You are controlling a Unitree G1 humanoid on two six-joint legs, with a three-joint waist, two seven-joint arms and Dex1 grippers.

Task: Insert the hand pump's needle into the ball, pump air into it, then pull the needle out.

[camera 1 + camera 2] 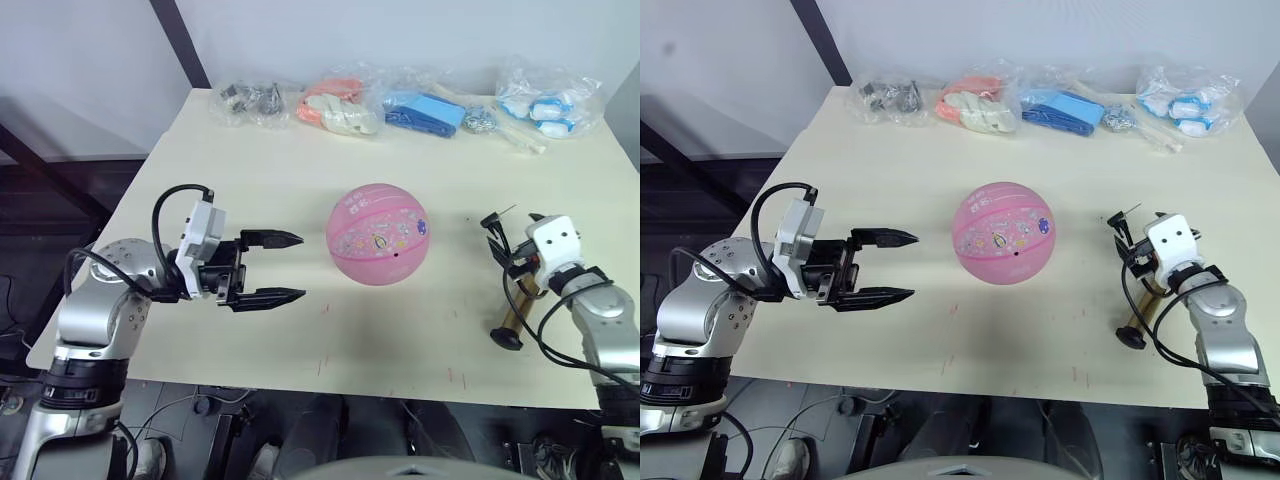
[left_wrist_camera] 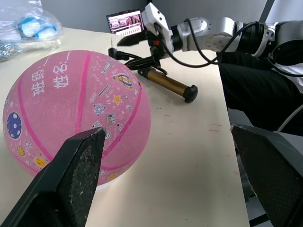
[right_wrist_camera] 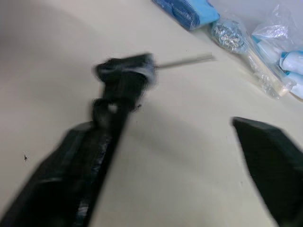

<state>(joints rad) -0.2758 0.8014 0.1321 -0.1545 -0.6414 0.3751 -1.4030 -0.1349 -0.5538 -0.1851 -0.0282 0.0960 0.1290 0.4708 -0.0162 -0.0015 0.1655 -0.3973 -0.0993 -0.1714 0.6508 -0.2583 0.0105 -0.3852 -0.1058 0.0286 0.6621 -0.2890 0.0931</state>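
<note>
The pink ball (image 1: pixel 378 232), round and printed with small cartoons, rests at the middle of the table. My left gripper (image 1: pixel 301 266) is open just to its left, fingers pointing at the ball, nothing between them. The gold hand pump (image 1: pixel 518 312) lies on the table at the right, its black hose looping up to my right gripper (image 1: pixel 497 243). In the right wrist view the fingers stand wide apart, and the black fitting (image 3: pixel 125 68) with the thin metal needle (image 3: pixel 184 60) sits at the tip of one finger, raised off the table and a hand's width from the ball.
Several clear bags line the table's far edge: dark parts (image 1: pixel 250 100), orange items (image 1: pixel 340 105), blue items (image 1: pixel 425 108) and blue-white items (image 1: pixel 550 100). A small screen (image 2: pixel 125 22) stands beyond the right arm. The table's near edge (image 1: pixel 330 385) runs just below both arms.
</note>
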